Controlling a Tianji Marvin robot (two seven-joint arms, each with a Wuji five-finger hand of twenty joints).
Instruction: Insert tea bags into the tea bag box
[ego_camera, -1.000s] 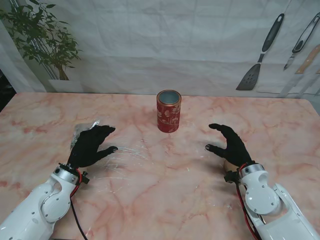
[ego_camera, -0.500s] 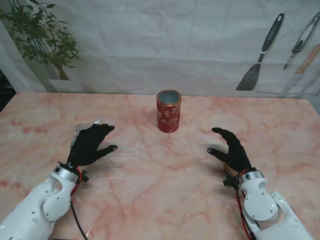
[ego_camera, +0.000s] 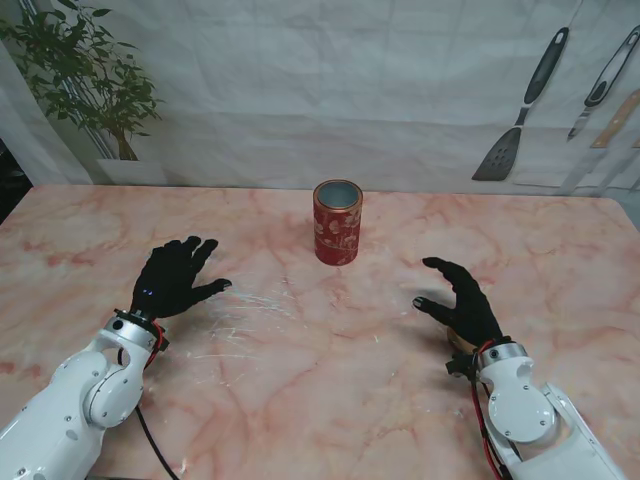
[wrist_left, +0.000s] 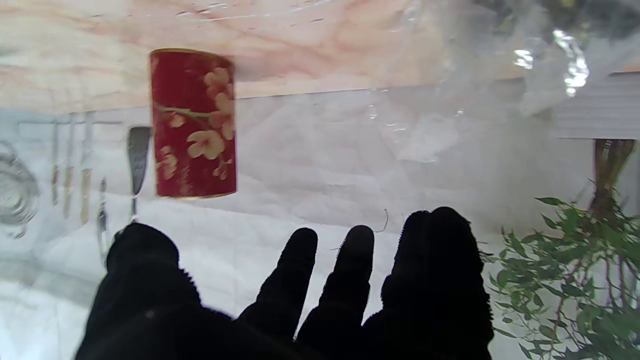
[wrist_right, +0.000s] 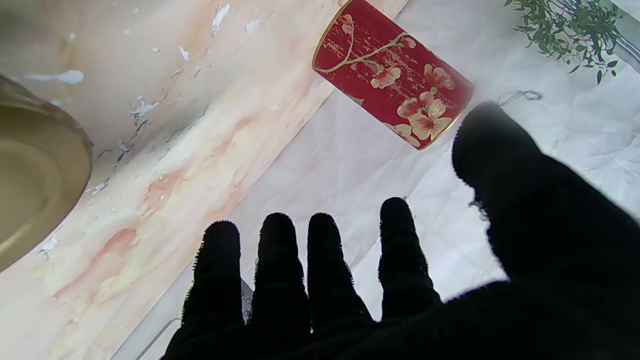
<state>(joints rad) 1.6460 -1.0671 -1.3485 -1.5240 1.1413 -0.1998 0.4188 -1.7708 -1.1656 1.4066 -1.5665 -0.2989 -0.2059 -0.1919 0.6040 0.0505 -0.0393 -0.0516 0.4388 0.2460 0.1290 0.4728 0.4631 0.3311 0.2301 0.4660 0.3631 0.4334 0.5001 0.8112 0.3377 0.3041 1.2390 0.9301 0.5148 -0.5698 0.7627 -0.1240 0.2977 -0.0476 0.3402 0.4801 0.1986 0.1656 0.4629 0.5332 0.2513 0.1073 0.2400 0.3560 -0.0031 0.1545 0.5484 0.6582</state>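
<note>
The red flowered tea tin (ego_camera: 338, 222) stands upright and uncovered at the middle of the table, well away from both hands; both wrist views show it too (wrist_left: 192, 122) (wrist_right: 395, 102). My left hand (ego_camera: 175, 278) lies flat at the left with its fingers spread, open. It covers the clear plastic bag, which only the left wrist view shows as crinkled film (wrist_left: 500, 65); I cannot make out tea bags in it. My right hand (ego_camera: 462, 300) hovers open at the right with its fingers curved and holds nothing. A round gold lid (wrist_right: 30, 185) lies on the table beside it.
The pink marble table (ego_camera: 330, 380) has scuffed, shiny patches between the hands. A potted plant (ego_camera: 80, 70) stands at the far left. A spatula (ego_camera: 520, 110) and other utensils are printed on the white backdrop at the far right.
My left hand shifted a little left and away from me and spread flat, hiding the clear bag in the stand view. My right hand drew slightly nearer to me a second ago, then held still.
</note>
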